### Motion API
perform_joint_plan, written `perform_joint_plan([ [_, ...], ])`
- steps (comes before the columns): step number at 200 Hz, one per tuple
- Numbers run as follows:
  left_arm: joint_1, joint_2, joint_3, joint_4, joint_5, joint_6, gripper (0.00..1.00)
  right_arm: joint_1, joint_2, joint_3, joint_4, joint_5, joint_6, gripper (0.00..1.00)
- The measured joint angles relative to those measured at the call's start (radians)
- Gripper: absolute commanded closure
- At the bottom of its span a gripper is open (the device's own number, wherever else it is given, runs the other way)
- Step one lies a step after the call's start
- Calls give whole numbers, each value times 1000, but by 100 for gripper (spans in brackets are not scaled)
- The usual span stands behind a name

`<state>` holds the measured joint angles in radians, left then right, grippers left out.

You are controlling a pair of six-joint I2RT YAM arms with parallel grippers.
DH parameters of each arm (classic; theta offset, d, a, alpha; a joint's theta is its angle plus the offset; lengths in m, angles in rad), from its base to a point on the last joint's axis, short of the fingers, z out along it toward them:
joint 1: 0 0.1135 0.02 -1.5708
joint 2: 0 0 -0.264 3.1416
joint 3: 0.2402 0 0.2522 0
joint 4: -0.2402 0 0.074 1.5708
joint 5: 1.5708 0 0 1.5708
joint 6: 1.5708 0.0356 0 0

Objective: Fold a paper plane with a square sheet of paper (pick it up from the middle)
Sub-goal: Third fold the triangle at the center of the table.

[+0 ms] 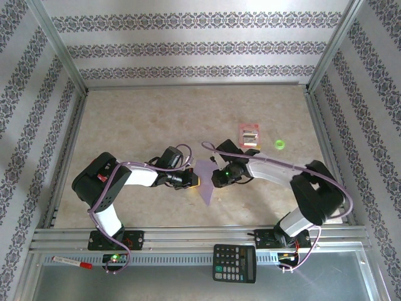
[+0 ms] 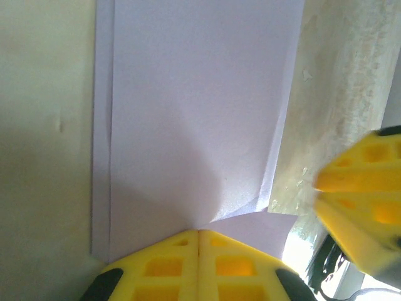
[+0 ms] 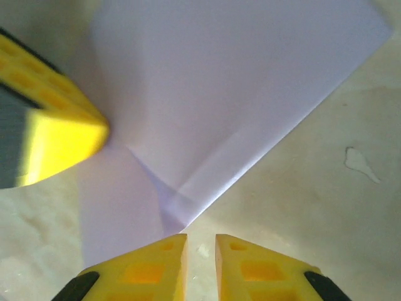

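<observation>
The lavender square sheet of paper (image 1: 205, 183) lies mid-table, folded into a narrow wedge with its point toward the near edge. Its creases and layered edges show in the left wrist view (image 2: 188, 113) and the right wrist view (image 3: 232, 88). My left gripper (image 1: 195, 181) comes in from the left. Its yellow jaws (image 2: 198, 233) are pressed together on a raised flap of the paper. My right gripper (image 1: 217, 179) sits at the paper's right edge. Its jaws (image 3: 200, 241) stand slightly apart over bare table, with nothing between them, just off the paper's folded corner.
A red-and-white packet (image 1: 249, 135) and a small green ring (image 1: 279, 145) lie behind and to the right of the right arm. A calculator (image 1: 234, 263) and a red-capped marker (image 1: 72, 262) rest on the front rail. Metal frame posts and patterned walls enclose the table.
</observation>
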<state>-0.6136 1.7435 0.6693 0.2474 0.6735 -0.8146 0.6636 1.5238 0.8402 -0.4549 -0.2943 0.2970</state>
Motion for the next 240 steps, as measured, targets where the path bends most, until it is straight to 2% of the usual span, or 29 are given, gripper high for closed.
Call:
perform_joint_plan([
  [32,0,0,0,0,0,0,100,53,-84,-28,74,-54,56,83],
  [78,0,2,2,0,3,0,100,177,10,-47,225,-131,157,88],
  [140,0,2,6,-6,3,8,100,176,112,-103,308,-138,180,94],
  [240,0,11,32,-54,7,42,100,201,34,-230,446,-121,233,95],
])
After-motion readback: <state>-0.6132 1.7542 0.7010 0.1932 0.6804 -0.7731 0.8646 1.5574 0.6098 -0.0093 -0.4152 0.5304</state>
